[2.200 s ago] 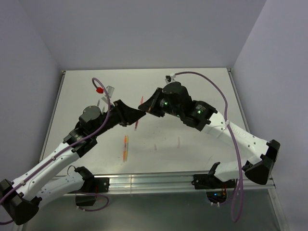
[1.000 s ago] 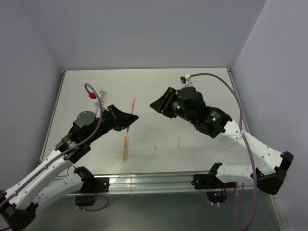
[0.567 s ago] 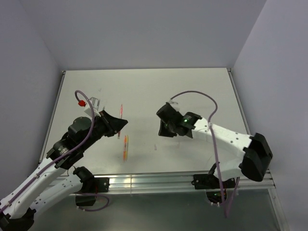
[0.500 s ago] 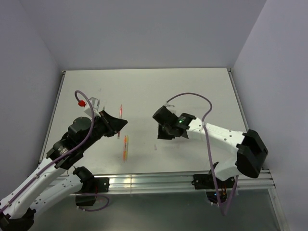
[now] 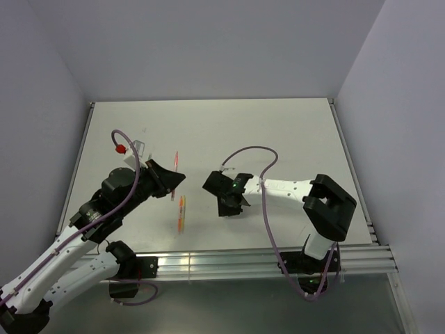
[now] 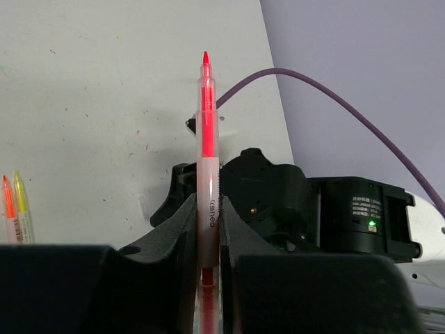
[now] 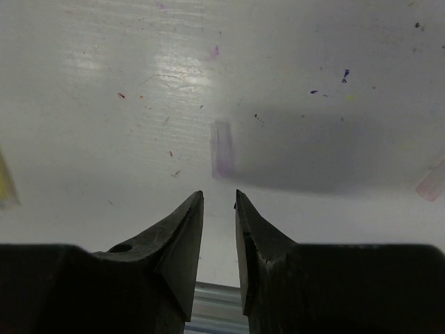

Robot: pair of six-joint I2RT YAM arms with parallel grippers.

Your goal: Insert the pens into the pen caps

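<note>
Parting from their meeting over the middle of the table [image 5: 278,132], the two arms now work separately. The left hand [image 6: 207,209] has drawn back to the left and is clamped on the red pen [image 6: 206,139], which stands upright between its fingers with its tip bare, so this pen probably still needs a cap. Nearer the front edge, the orange and yellow pens [image 5: 181,212] lie side by side on the table. Further right, the right hand [image 7: 218,198] has swung down to the near middle. Its fingers stand a narrow gap apart and hold nothing, and a pale clear cap [image 7: 222,149] lies just beyond their tips. It looks ready to fetch that cap.
</note>
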